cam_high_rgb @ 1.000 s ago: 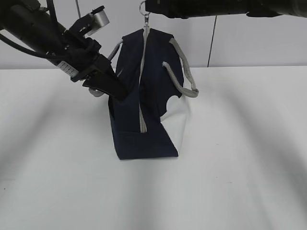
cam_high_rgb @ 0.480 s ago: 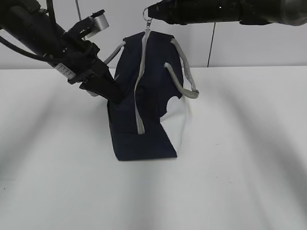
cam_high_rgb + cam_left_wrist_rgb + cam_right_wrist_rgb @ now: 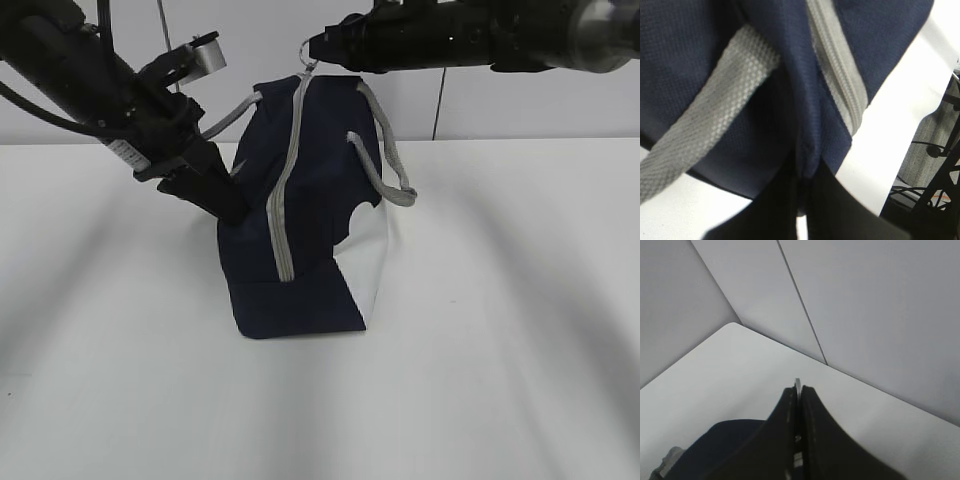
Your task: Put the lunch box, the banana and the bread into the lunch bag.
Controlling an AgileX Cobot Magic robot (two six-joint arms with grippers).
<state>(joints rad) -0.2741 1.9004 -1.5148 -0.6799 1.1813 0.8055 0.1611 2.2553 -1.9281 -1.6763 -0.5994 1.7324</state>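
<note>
Lunch bag (image 3: 300, 230) mid-table (zipper ring (image 3: 307, 47) pinched), wide bare table (image 3: 500, 350) around.

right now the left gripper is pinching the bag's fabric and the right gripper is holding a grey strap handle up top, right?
Not quite. The right gripper is shut on the zipper's ring pull, not a strap handle, as the exterior view shows. The left gripper does pinch the lunch bag fabric.

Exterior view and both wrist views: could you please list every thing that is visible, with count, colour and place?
lunch bag: one, navy blue with a white lower corner, standing mid-table, zipped.
zipper: one, grey, along the bag's near face.
ring pull: one, metal, at the bag's top.
strap handles: two, grey, one on each side.
table: one, white.
left gripper: one, black, shut on the bag's left side.
right gripper: one, black, shut on the ring pull.
</note>
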